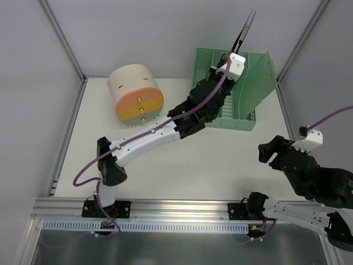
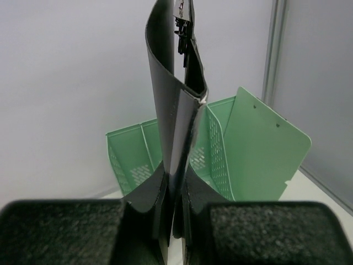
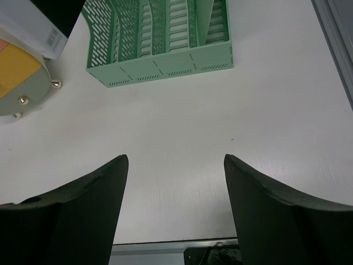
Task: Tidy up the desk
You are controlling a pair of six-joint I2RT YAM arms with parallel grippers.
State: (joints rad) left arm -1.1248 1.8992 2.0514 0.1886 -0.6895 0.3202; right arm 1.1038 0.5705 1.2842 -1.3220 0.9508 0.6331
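The white desk (image 1: 209, 165) bears a green slotted file rack (image 1: 229, 91) at the back right. My left gripper (image 1: 234, 54) is shut on a thin black folder (image 1: 245, 27) with white paper inside and holds it upright above the rack. In the left wrist view the folder (image 2: 165, 83) rises from between my jaws (image 2: 176, 185), with the rack (image 2: 132, 157) behind it. My right gripper (image 1: 270, 152) is open and empty, well above the desk (image 3: 176, 127) at the right; its fingers (image 3: 88, 210) frame bare tabletop.
A green clipboard (image 1: 259, 83) leans in the rack's right side, also in the left wrist view (image 2: 259, 154). A round beige drawer box (image 1: 135, 94) with an orange and yellow front stands at the back left. Grey walls frame the desk. An aluminium rail (image 1: 176, 207) runs along the front.
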